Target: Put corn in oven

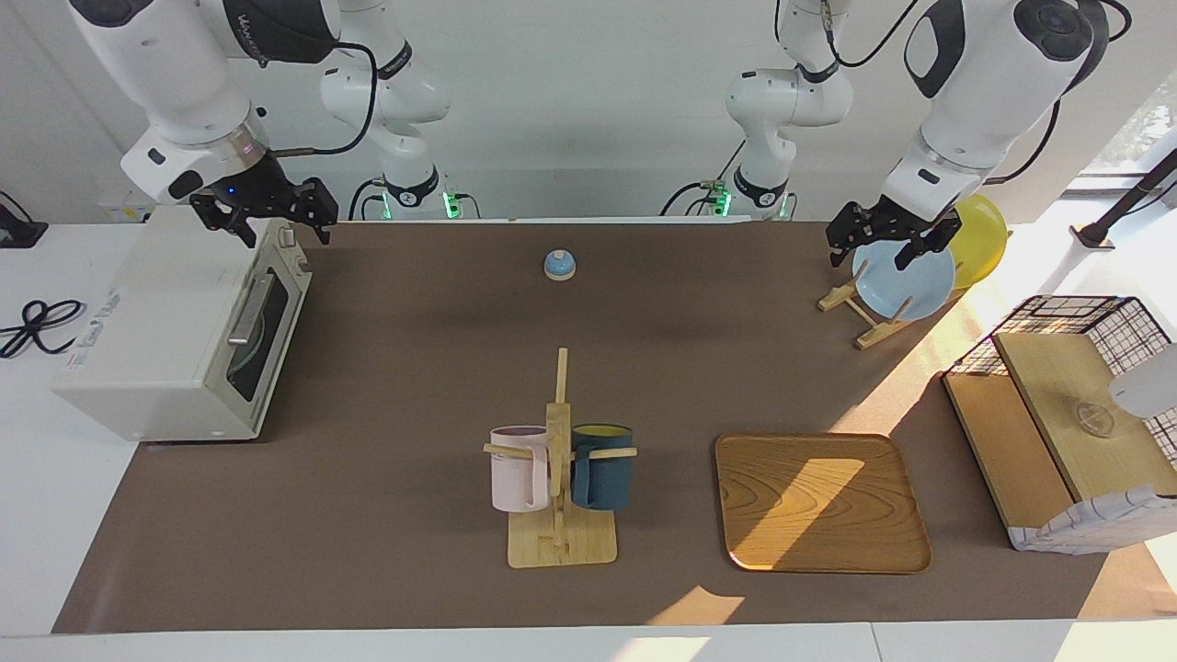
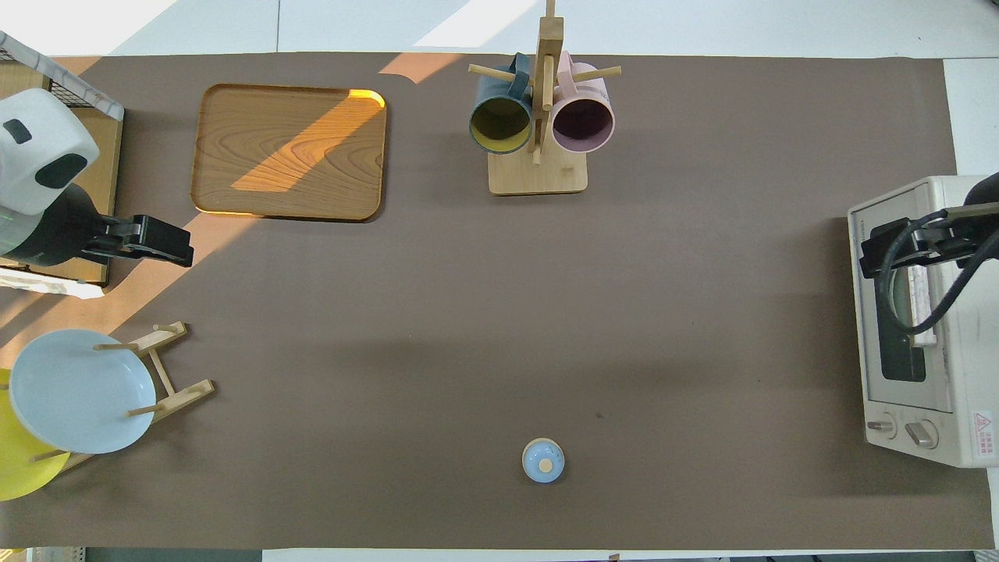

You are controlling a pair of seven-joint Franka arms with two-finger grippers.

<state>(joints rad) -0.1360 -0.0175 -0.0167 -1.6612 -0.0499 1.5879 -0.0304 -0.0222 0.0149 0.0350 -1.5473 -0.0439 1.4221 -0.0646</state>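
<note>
The off-white oven (image 1: 156, 340) stands at the right arm's end of the table with its dark glass door shut and its silver handle (image 1: 252, 308) facing the table's middle. It also shows in the overhead view (image 2: 936, 421). No corn shows in either view. My right gripper (image 1: 280, 230) hangs open and empty just over the oven's top front edge, as the overhead view (image 2: 882, 250) also shows. My left gripper (image 1: 878, 250) hangs open and empty over the table between the wooden tray and the light blue plate (image 1: 906, 285) in the plate rack.
A yellow plate (image 1: 986, 234) stands in the same rack. A mug stand (image 1: 558, 460) holds a pink and a dark blue mug. A wooden tray (image 1: 818, 552), a small blue bell (image 1: 559, 265) and a wire basket (image 1: 1057, 317) with wooden boards are also here.
</note>
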